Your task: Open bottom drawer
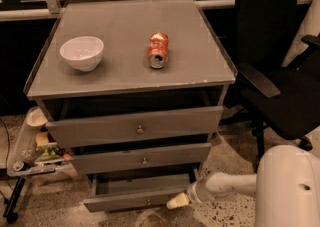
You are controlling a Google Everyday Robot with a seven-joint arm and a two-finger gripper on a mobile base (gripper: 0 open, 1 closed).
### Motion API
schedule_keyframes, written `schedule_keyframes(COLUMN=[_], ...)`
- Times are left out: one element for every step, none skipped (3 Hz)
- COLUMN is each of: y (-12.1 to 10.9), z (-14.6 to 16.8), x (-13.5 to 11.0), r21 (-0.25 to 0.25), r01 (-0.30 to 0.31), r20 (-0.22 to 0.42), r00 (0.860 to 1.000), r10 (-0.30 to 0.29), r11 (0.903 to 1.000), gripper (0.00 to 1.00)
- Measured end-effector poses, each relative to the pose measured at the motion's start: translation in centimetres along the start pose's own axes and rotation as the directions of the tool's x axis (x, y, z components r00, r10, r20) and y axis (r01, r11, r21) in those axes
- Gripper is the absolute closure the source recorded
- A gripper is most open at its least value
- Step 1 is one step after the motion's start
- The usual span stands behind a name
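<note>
Lower centre of the frame, camera view: bottom drawer (120,203) sits partly pulled out, its front panel standing forward of the middle drawer (100,162) above it, with a strip of flat grey inside showing behind the panel. Small knob (148,202) at panel centre is free, nothing on it. Gripper (178,201) is at the panel's right end, touching or just beside the corner; cannot tell whether it is spread or pressed together. White arm (225,185) reaches in from lower right. Top drawer (90,130) also looks a little forward. On the cabinet top, upper half: white bowl (82,53) left, crushed can (158,50) centre. Judgement: opening is started, roughly partway; more outward pull is left before the drawer is fully open.
</note>
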State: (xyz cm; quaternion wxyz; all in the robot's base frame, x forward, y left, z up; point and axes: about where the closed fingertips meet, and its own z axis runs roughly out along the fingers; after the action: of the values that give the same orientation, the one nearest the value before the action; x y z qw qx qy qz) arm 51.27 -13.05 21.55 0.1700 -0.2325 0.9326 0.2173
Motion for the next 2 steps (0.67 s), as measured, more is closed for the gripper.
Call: schedule_keyframes(y=[2.8,4.2], z=[-2.6,-4.1], x=[5.4,8.2], r21=[-0.023,-0.027], r01=[-0.040,-0.087], r20=[-0.075,-0.117], r00=[0.996,0.990], r10=[0.038,0.084], r11=[0.9990,0.9958], gripper=[0.00,0.00])
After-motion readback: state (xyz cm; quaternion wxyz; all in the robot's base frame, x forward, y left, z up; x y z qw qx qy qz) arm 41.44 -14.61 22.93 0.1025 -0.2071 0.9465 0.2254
